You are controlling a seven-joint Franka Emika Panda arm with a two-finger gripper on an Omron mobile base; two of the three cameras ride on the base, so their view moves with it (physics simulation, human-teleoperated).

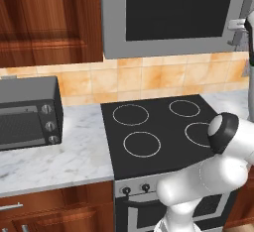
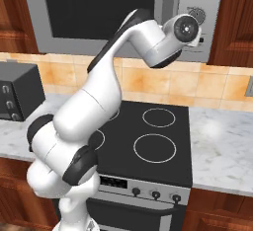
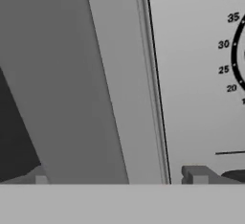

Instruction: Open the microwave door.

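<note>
Jaws spread, holding nothing, astride the seam where the microwave door (image 3: 110, 98) meets the microwave's (image 2: 207, 18) button panel. Door looks rigid, hinged, smooth; I'd hook its panel-side edge.

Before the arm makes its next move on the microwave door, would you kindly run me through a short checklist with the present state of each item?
1. Microwave door shut, flush with the frame: ok, the task is still to do.
2. Gripper close to the microwave: ok; the hand view looks at the seam between door frame and timer panel from very near.
3. Fingertips straddling the door's edge: cannot tell; the tips stand apart, but contact is hidden.
4. Handle or grip point found: cannot tell, none is plain.
5. Stovetop under the door's swing free: ok.
6. Toaster oven out of the way: ok.
</note>
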